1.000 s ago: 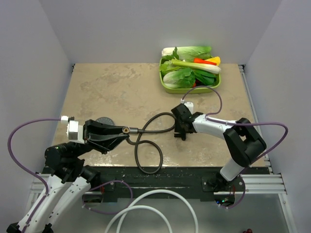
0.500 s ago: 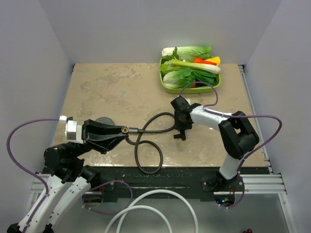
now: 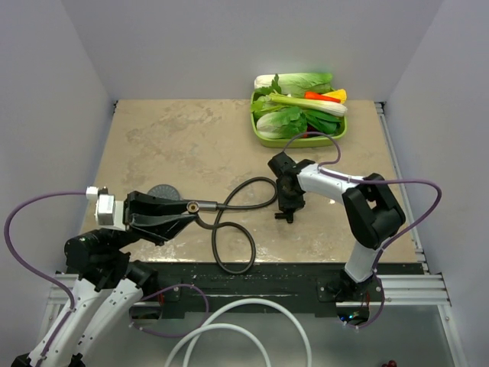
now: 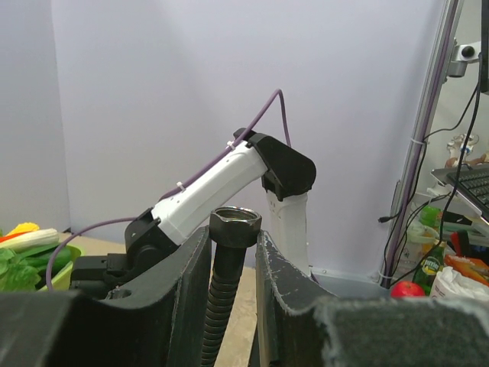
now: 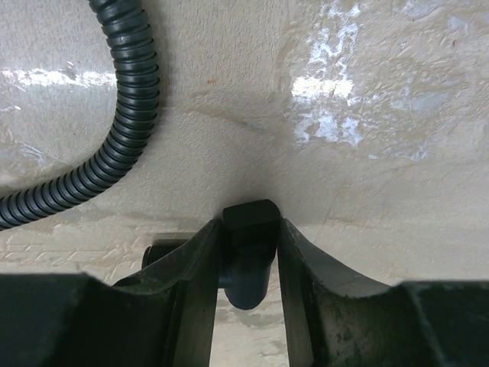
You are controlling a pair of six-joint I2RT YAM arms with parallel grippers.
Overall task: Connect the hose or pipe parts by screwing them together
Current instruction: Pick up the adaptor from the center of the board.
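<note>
My left gripper is shut on the end of the black flexible hose, just behind its hex nut. In the left wrist view the nut stands above the fingertips of that gripper. From there the hose loops over the table toward the right arm. The dark grey shower head lies behind the left gripper, mostly hidden. My right gripper points down at the small black T-shaped fitting. Seen from the right wrist, the gripper has both fingers pressed on the fitting, which rests on the table.
A green tray of vegetables sits at the back right. A thick white hose coils below the table's front edge. Purple cables arc off both arms. A stretch of hose lies close to the left of the right gripper.
The right gripper's fingers have closed in onto the fitting and the wrist has turned slightly. The left arm has drawn the hose end a little to the left.
</note>
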